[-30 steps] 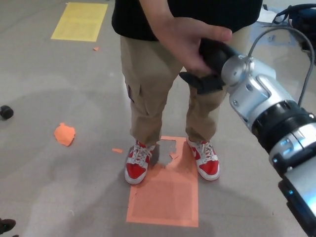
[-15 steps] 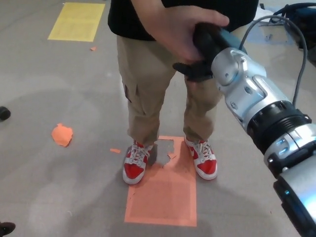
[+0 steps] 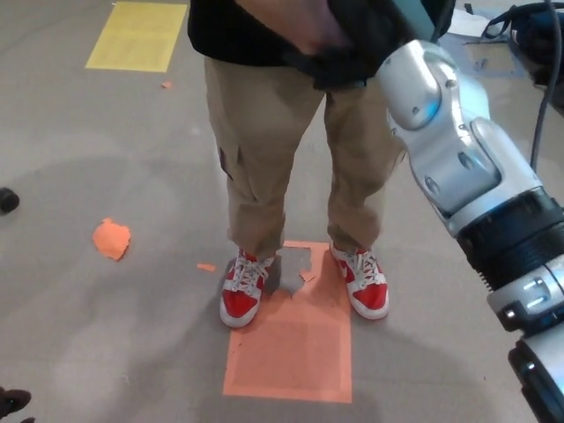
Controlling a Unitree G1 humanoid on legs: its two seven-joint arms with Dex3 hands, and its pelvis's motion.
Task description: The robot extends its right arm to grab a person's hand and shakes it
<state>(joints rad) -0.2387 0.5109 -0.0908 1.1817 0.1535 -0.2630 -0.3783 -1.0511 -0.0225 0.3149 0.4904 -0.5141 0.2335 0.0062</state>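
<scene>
A person in a black shirt and tan trousers [image 3: 264, 141] stands facing me. The person's hand [image 3: 304, 31] is at the top edge of the head view, blurred, clasped with my black right hand [image 3: 357, 48]. My right hand is shut on the person's hand, in front of the person's waist. My silver right forearm [image 3: 458, 150] reaches up to it from the lower right. Part of the clasp is cut off by the picture's top edge. My left hand's dark fingertips show at the bottom left corner.
The person's red and white shoes [image 3: 242, 293] stand at the top of an orange floor patch [image 3: 291, 348]. An orange scrap [image 3: 112, 239] lies to the left, with a yellow rectangle [image 3: 137, 35] at the top left. A cable [image 3: 546, 84] loops at the right.
My right arm and the clasped hands have risen from the person's thigh level to waist level, now partly out of the top of the picture.
</scene>
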